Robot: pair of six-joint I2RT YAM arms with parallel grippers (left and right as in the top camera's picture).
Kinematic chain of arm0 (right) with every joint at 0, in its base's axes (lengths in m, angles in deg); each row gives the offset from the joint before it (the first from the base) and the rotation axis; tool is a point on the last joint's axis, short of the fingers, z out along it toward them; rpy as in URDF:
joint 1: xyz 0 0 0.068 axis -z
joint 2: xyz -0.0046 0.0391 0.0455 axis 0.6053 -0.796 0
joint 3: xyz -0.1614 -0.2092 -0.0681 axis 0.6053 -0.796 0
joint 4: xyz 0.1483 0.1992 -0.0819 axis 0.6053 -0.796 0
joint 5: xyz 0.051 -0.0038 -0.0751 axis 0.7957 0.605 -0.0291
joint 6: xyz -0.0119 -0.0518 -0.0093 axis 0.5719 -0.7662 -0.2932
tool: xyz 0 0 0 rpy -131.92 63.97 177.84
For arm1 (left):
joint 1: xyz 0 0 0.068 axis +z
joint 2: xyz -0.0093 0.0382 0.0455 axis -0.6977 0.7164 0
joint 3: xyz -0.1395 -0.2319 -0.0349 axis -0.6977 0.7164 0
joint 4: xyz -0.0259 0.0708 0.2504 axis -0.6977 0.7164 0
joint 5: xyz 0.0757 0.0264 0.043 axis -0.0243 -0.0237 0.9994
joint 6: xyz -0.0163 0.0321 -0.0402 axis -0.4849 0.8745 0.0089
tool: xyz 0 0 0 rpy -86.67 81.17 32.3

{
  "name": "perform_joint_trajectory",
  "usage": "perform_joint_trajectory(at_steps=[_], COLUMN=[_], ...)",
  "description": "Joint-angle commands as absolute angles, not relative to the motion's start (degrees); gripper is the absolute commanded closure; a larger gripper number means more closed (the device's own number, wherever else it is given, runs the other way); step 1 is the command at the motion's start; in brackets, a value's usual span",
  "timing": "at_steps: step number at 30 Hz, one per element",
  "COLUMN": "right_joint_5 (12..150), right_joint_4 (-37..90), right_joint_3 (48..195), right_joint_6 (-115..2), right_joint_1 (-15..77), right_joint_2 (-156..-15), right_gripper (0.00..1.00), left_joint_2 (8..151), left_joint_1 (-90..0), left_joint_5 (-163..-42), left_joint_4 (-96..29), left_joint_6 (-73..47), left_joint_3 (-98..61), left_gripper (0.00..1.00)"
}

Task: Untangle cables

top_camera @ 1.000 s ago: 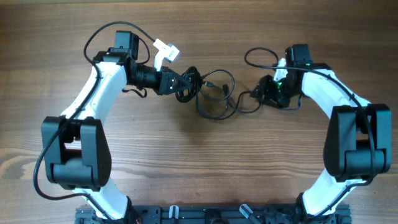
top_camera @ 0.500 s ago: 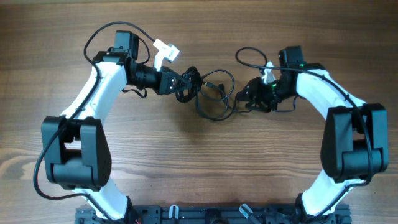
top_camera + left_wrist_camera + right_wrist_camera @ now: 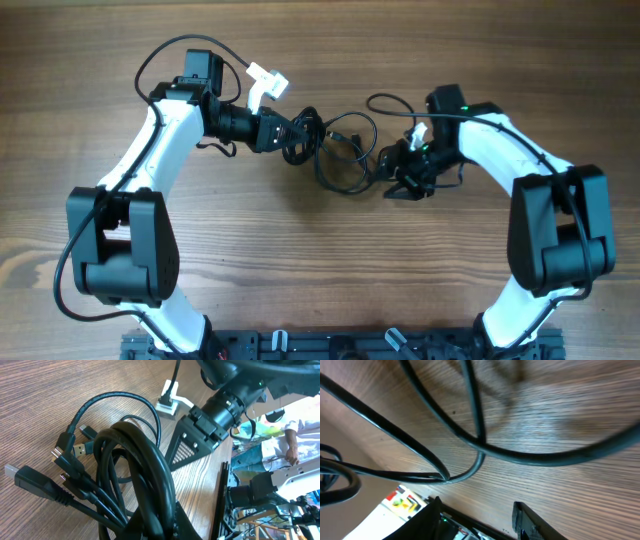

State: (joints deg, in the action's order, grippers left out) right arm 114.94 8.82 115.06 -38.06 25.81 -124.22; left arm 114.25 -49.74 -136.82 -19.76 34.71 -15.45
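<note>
The cables (image 3: 345,152) are thin black cords in a tangle of loose loops at the table's middle back. My left gripper (image 3: 298,135) is shut on the thick coiled part of the bundle. In the left wrist view the coil (image 3: 140,460) runs down into the jaws (image 3: 172,527), and several plug ends (image 3: 30,480) stick out to the left. My right gripper (image 3: 393,176) is open and empty at the right edge of the loops. In the right wrist view, cable strands (image 3: 470,452) cross the wood just ahead of its spread fingers (image 3: 480,520).
A white camera mount is fixed on the left gripper. The right gripper's white camera mount shows in the left wrist view (image 3: 170,402). A thicker black arm cable (image 3: 385,98) loops behind the right wrist. The wooden table (image 3: 330,260) extends toward the front.
My right arm has moved left and slightly forward, bringing its open gripper up to the right side of the cable loops. The left arm and its bundle have not moved.
</note>
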Motion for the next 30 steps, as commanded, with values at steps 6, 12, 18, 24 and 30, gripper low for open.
perform_joint_trajectory(at_steps=[6,12,18,24,30], right_joint_5=[107.16,108.91,112.91,113.28,116.14], right_joint_4=[11.86,11.77,13.65,20.56,29.32], right_joint_3=[114.67,114.78,114.80,114.80,114.76], right_joint_6=[-32.22,-41.56,-51.39,-49.16,-36.44], right_joint_1=[20.63,20.54,19.82,19.45,18.35], right_joint_2=[-122.58,-122.08,-116.92,-111.11,-111.15], right_gripper=[0.90,0.96,0.96,0.62,0.52], left_joint_2=[114.45,114.45,114.45,114.45,114.45], left_joint_1=[-49.32,-49.32,-49.32,-49.32,-49.36], left_joint_5=[-136.17,-134.22,-134.07,-134.07,-134.05], left_joint_4=[-20.61,-23.84,-26.20,-26.20,-26.20], left_joint_6=[32.21,22.31,11.36,5.42,0.22], left_joint_3=[-15.19,-15.19,-15.19,-15.19,-15.19], left_gripper=[0.96,0.96,0.96,0.96,0.96])
